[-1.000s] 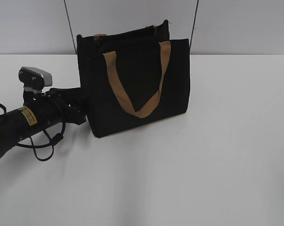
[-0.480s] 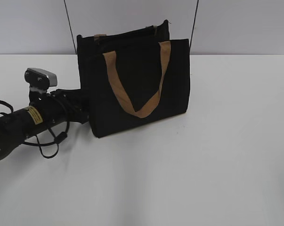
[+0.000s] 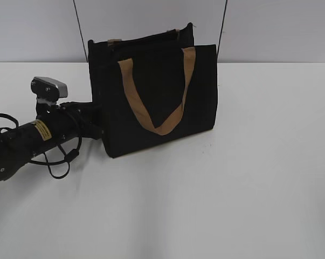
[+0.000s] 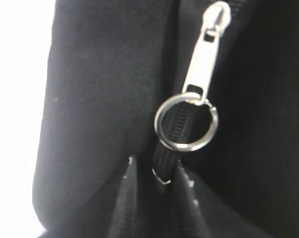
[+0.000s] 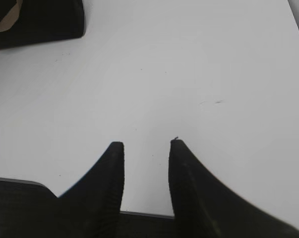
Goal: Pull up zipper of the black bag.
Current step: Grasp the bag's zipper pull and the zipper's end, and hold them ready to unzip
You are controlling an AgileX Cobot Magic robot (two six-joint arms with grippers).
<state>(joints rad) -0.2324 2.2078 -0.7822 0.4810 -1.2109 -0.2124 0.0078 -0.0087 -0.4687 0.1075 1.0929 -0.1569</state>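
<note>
As the left gripper [image 4: 151, 198] nudges in from nine o'clock, it meets the black bag [image 3: 157, 97].
Fingers slightly apart below the zipper [image 4: 199, 84] ring, nothing pinched; right gripper [image 5: 145, 171] open, idle.

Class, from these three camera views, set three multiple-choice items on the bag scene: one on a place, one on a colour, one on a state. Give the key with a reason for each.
1. Where is the left arm?
A. At the bag's left side
B. Above the bag
C. Right of the bag

2. What colour is the strap handle?
A. Red
B. Tan
C. White

3. How is the right hand?
A. Shut on the strap
B. Holding the ring
C. Open over bare table

Key:
1 A: the left arm meets the black bag at its left side.
2 B: the strap handle is tan.
3 C: the right hand shows a gap, table beneath.
</note>
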